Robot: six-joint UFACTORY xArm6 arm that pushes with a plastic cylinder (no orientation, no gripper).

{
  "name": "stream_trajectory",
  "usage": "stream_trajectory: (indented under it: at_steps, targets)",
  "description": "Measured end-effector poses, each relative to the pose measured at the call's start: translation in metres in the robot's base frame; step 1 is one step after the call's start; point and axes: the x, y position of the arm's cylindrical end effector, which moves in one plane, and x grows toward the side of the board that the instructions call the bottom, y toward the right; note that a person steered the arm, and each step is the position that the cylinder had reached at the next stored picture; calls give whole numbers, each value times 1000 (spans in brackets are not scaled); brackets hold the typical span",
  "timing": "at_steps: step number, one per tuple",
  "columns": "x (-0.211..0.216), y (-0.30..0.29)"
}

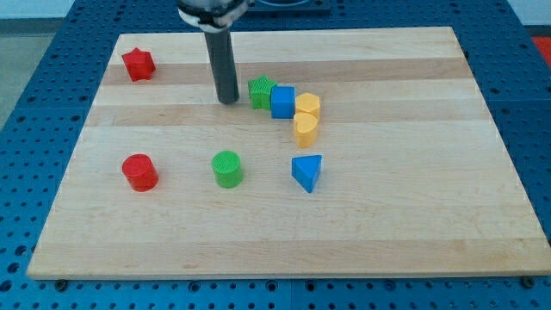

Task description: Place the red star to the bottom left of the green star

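The red star (pixel 138 65) lies near the board's top left corner. The green star (pixel 261 91) sits in the upper middle, touching a blue cube (pixel 282 102) on its right. My tip (pixel 228 100) rests on the board just left of the green star, a small gap apart. The red star is far to the tip's left and slightly higher.
A yellow block (pixel 307 107) and a yellow heart (pixel 306 129) sit right of the blue cube. A red cylinder (pixel 139 172), a green cylinder (pixel 228 169) and a blue triangle (pixel 307 172) stand in a row lower down on the wooden board (pixel 413 215).
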Motion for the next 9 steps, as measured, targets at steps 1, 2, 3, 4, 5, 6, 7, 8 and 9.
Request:
stream_trajectory:
  at_steps: [1,2,3,4,5,6,7,8,9]
  targets:
    - [-66,-24]
    - [-108,-70]
    - [-129,-138]
    - [-134,-204]
    - [-130,-205]
    - [-115,-199]
    - [-87,-188]
    - [-49,-181]
    - [-17,-149]
